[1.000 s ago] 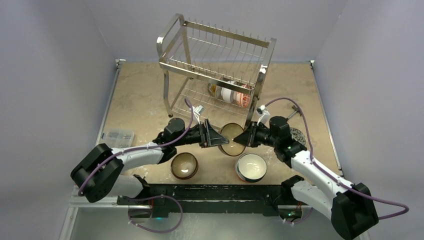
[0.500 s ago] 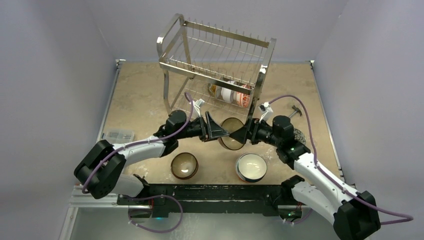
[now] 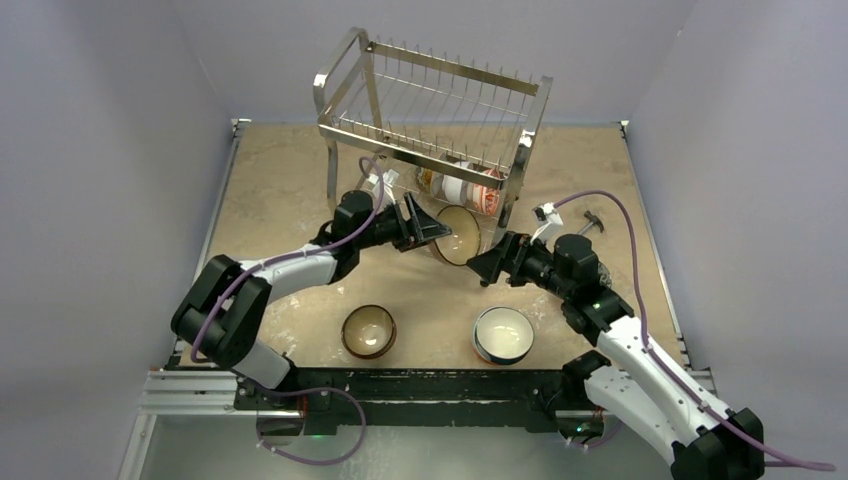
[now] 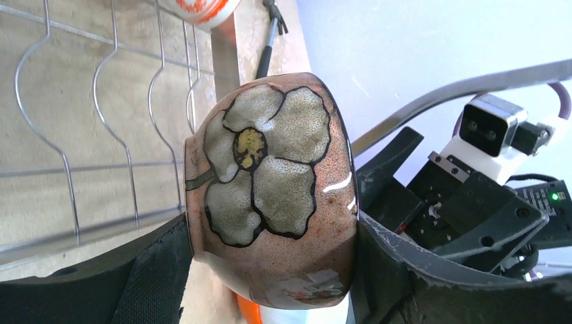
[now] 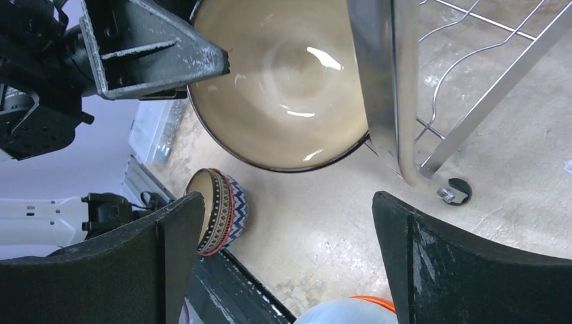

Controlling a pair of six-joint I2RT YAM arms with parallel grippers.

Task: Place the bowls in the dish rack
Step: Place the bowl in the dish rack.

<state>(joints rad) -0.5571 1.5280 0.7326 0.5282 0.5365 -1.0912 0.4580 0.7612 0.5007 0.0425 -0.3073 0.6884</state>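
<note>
The jaws of the left gripper (image 3: 425, 225) are closed on a round, speckled brown ceramic bowl (image 4: 270, 189) painted with a pale flower. It is held on edge, with its cream inside turned toward the right gripper (image 3: 487, 268). The jaws of the right gripper are spread wide with nothing between them, near the bowl but apart from it.

The bowl is carried at the front of the lower tier of the tall two-tier chrome wire dish rack (image 3: 530, 140), close to its right front post. Whether the wires are touched cannot be told. The step in hand is judged to be the placing of this bowl by the left arm alone. A reach further into the lower tier is called for next. The bowl should be kept on edge and set between the wires beside the white and red-patterned bowls (image 3: 462, 185) lodged there, and only then should the jaws be parted.

Two more bowls are seen upright on the table near the arms' bases: a glossy brown bowl (image 3: 368, 331) and a white bowl with a blue patterned outside (image 3: 502, 334). The table (image 3: 280, 190) is a mottled beige slab, with a small clear plastic box (image 3: 235, 270) at its left edge. It is enclosed by plain pale lilac walls (image 3: 120, 100).
</note>
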